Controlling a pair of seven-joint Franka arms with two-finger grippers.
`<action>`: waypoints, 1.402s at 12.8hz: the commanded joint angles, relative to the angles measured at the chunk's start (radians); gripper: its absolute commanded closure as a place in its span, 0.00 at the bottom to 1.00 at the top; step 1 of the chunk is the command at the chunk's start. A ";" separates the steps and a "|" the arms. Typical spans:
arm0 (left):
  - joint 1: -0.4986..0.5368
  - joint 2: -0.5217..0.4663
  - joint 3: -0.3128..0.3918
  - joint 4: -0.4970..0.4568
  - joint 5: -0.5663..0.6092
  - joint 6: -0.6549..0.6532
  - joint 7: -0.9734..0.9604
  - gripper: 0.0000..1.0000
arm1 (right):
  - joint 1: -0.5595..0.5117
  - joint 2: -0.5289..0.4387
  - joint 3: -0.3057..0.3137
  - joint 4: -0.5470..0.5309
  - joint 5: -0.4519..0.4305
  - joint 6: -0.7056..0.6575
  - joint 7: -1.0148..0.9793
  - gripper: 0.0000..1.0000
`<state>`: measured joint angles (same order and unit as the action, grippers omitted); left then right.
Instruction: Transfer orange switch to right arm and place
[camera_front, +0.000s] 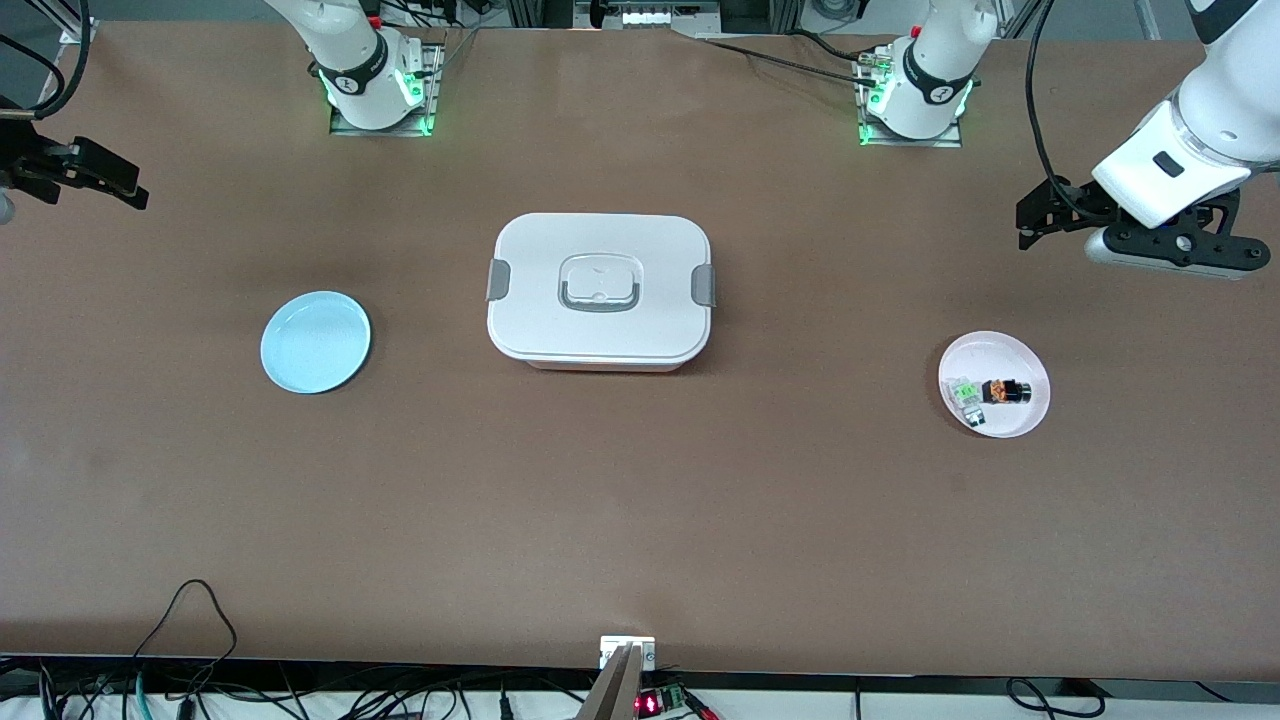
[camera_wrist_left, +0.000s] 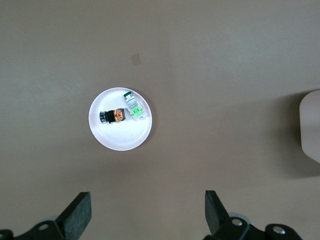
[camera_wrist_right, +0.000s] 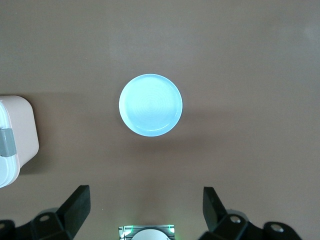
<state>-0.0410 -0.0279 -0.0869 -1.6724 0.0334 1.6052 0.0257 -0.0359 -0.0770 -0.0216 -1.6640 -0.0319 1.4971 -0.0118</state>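
Table (camera_front: 640, 520) carries a lidded white container (camera_front: 600, 290) mid-way, a blue plate (camera_front: 315, 341) toward the right arm's end, a pink plate (camera_front: 1020, 352) toward the left arm's. Left gripper (camera_wrist_left: 145, 212) hangs high near the pink plate, right gripper (camera_wrist_right: 145, 210) near the blue; both jaws apart, empty. Orange switch (camera_front: 1006, 391) lies flat in the pink plate, long axis across the table, touching a clear-and-green component (camera_front: 967, 396). Risk: jaws catching both.

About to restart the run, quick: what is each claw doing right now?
Left claw: open, holding nothing, above the table.
Right claw: open, holding nothing, above the table.
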 joint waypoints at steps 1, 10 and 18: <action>0.000 0.003 -0.001 0.019 0.022 -0.019 -0.016 0.00 | -0.001 -0.015 -0.003 0.003 0.013 -0.008 0.006 0.00; 0.000 0.002 -0.002 0.020 0.020 -0.039 -0.018 0.00 | -0.001 -0.013 -0.003 0.003 0.015 -0.003 0.006 0.00; 0.006 0.006 0.016 0.020 0.019 -0.037 -0.020 0.00 | -0.004 -0.009 -0.003 0.003 0.010 0.003 0.004 0.00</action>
<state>-0.0341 -0.0279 -0.0723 -1.6724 0.0334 1.5875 0.0182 -0.0366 -0.0770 -0.0225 -1.6622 -0.0319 1.5036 -0.0118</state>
